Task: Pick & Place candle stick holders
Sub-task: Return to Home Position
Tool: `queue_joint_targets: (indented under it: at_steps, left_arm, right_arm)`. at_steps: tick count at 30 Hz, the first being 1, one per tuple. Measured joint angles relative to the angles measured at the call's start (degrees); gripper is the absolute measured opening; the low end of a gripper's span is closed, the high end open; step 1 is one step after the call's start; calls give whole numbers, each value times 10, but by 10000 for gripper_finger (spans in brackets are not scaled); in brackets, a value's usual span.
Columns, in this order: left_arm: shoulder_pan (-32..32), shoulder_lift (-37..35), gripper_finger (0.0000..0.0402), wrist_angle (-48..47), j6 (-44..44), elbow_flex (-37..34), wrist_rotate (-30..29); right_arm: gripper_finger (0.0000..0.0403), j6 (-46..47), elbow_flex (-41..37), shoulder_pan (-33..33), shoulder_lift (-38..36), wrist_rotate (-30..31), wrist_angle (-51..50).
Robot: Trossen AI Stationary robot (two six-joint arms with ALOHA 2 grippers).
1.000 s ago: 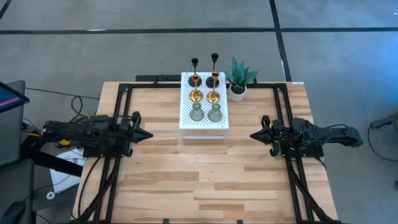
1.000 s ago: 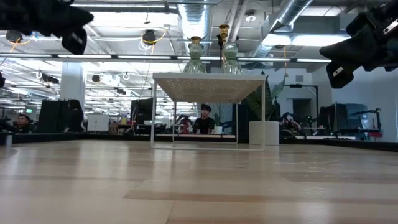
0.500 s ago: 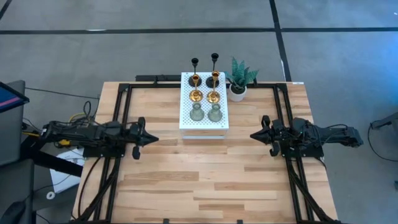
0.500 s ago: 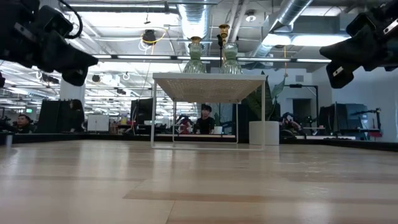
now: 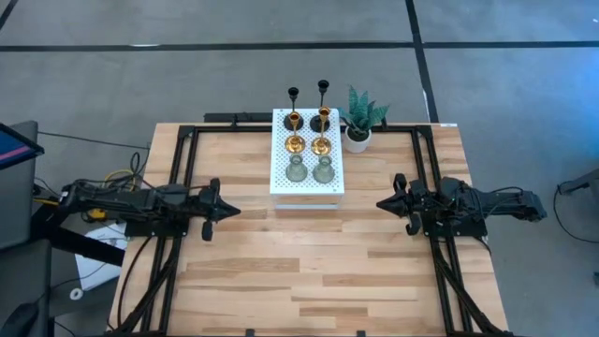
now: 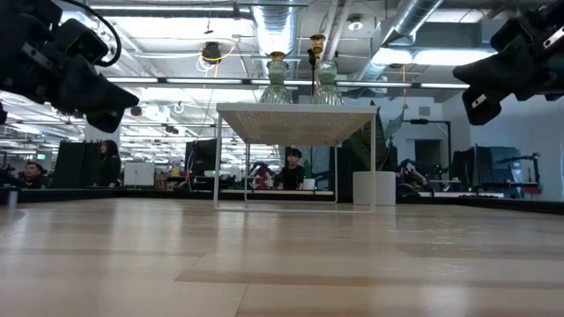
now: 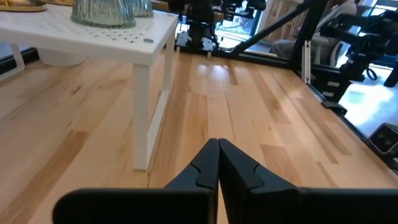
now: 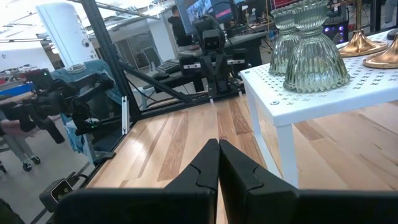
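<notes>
All six candle holders (image 5: 323, 170) stand upright on the white shelf (image 5: 307, 190) at the far middle of the worktop (image 5: 309, 271). They are in three rows of two: the green glass pair (image 5: 296, 170) at the near edge, the gold pair (image 5: 295, 144) behind them, and the black pair (image 5: 293, 94) at the back. A potted plant (image 5: 358, 122) sits just beside the shelf's far right corner (no part of this job).

Nothing looks left to place, as far as I can judge. The left end effector (image 5: 227, 211) hangs over the left side of the worktop with its fingers pressed together, holding nothing. The right end effector (image 5: 384, 203) mirrors it on the right, also closed and empty.

Both point inward, toward each other. The shelf lies between them, a little toward the far side, and the right one looks a touch nearer to it. Pulling each arm back outward should carry it away from the shelf, so I'd expect the holders to be safe.
</notes>
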Motion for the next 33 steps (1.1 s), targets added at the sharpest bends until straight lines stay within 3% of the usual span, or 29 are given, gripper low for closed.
queue_joint_targets:
  at_steps: [33]
  left_arm:
    - [0, 96, 8, 5, 0, 0, 0]
  right_arm:
    - [0, 0, 0, 0, 0, 0, 0]
